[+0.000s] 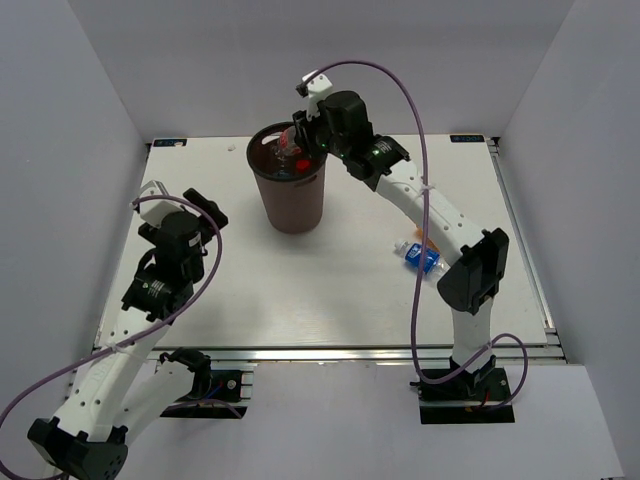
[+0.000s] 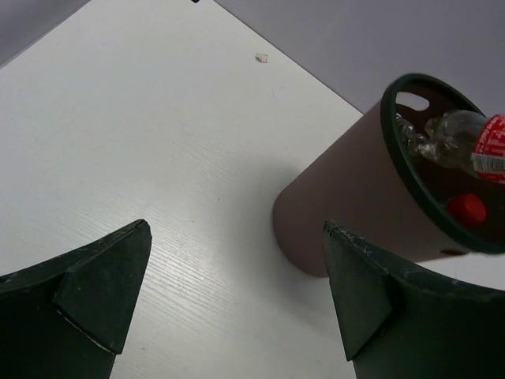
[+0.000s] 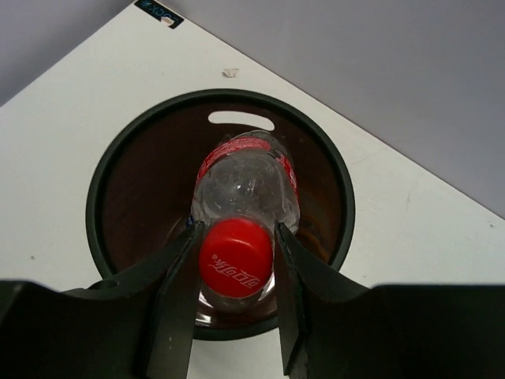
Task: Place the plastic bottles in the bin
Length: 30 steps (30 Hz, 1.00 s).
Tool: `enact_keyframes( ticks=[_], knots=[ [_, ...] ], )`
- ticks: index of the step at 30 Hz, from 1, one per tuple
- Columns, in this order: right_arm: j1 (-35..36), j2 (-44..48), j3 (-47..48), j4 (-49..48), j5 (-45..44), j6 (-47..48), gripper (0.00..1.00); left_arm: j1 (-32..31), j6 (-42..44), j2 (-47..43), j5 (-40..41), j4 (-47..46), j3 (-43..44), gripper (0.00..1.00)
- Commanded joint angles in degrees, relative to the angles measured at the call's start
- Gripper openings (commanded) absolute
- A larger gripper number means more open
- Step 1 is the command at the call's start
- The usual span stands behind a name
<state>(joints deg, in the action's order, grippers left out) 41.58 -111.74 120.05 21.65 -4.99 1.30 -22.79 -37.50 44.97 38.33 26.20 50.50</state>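
Note:
The dark brown bin (image 1: 290, 195) stands at the back middle of the table. My right gripper (image 1: 301, 133) is above its rim, shut on a clear bottle with a red label and red cap (image 3: 245, 183), the fingers on either side of its neck (image 3: 235, 253). The bottle hangs over the bin's opening (image 3: 102, 181). In the left wrist view that bottle (image 2: 465, 142) shows above the bin (image 2: 347, 197), with another red cap (image 2: 465, 209) lying inside. A clear bottle with a blue label (image 1: 418, 256) lies on the table beside the right arm. My left gripper (image 1: 196, 206) is open and empty, to the left of the bin.
A small white scrap (image 2: 261, 57) lies on the table to the left of the bin, near the back edge, also seen in the right wrist view (image 3: 230, 73). Grey walls enclose the table on the left, back and right.

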Motion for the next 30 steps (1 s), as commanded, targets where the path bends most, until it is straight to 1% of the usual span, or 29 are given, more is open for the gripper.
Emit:
enact_keyframes(
  ticks=[1,5,8,10,16,18,22,24,26,27,28,30],
  knots=[
    [-0.1,-4.0,1.1,-2.8,-4.7,3.9,0.04,-0.2,0.3,0.7,-1.3,-1.1,0.2,0.98],
    [-0.2,-7.4,2.6,0.1,-6.4,4.8,0.06,-0.1,0.3,2.2,-1.7,-0.7,0.7,0.98],
    [-0.1,-8.0,2.1,1.3,-4.3,4.4,0.05,-0.1,0.7,2.8,-2.4,-1.1,0.6,0.98],
    [0.0,-7.4,2.3,2.8,-3.4,4.2,0.03,-0.2,0.8,2.9,-2.5,-1.1,0.7,0.98],
    [0.0,-3.0,2.4,6.2,-4.8,4.1,0.00,-0.2,0.9,2.8,-2.6,-1.6,0.5,0.98],
    [-0.1,-1.3,2.0,5.8,-4.8,4.1,0.00,-0.2,1.0,2.8,-3.0,-1.8,0.5,0.98],
    [0.0,-0.1,-1.7,0.6,-0.9,5.6,0.01,-0.2,1.3,2.8,-3.3,-2.4,0.2,0.98],
    [-0.1,-1.8,-0.9,-0.6,1.3,6.5,0.07,-0.1,1.4,2.9,-3.3,-2.2,0.1,0.98],
    [-0.1,-3.5,2.0,-0.5,2.8,6.8,0.11,-0.1,1.5,2.9,-3.3,-2.2,0.1,0.98],
    [0.0,-5.1,3.1,-0.4,3.7,6.7,0.17,-0.1,1.5,2.9,-3.4,-2.2,0.2,0.98],
    [0.0,-5.8,4.0,-0.5,3.8,6.3,0.33,-0.1,1.5,3.0,-3.4,-2.2,0.2,0.98],
    [0.0,-7.1,5.2,-1.9,4.4,6.2,0.38,-0.1,1.5,2.8,-3.5,-2.3,0.1,0.98]
  ],
)
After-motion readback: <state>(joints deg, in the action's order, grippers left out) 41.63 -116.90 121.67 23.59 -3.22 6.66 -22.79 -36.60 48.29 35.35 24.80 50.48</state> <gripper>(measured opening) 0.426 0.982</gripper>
